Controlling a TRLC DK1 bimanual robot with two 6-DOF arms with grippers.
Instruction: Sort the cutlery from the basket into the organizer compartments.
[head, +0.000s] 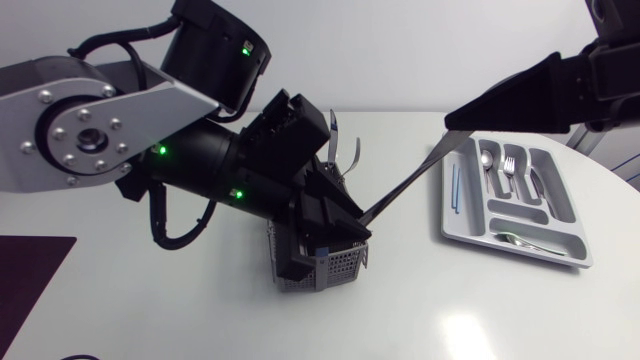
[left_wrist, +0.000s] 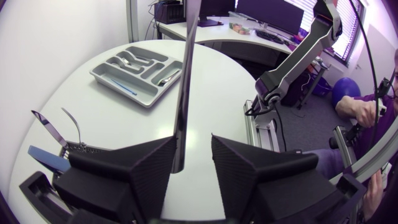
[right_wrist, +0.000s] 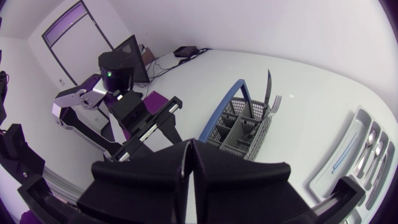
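Left arm (head: 90, 120): closest to the camera, coming in from the left and stretched over the basket.
Left hand (head: 345, 222): fingers apart; the knife's end stands between them, against one finger with a gap to the other.
Basket (head: 340, 268): grey, on the bench (head: 480, 320) under the left hand; a fork (head: 353, 160) and a dark blade (head: 334, 135) stand up at its far side.
Knife (head: 405, 185): in the air, spanning from the left hand up and right to the right hand.
Right hand (head: 452, 124): fingers pressed together on the knife's far end.
Organizer (head: 447, 205): on the bench at the right; spoons and forks (head: 500, 165) in its far compartments, one spoon (head: 518, 240) in the near one.
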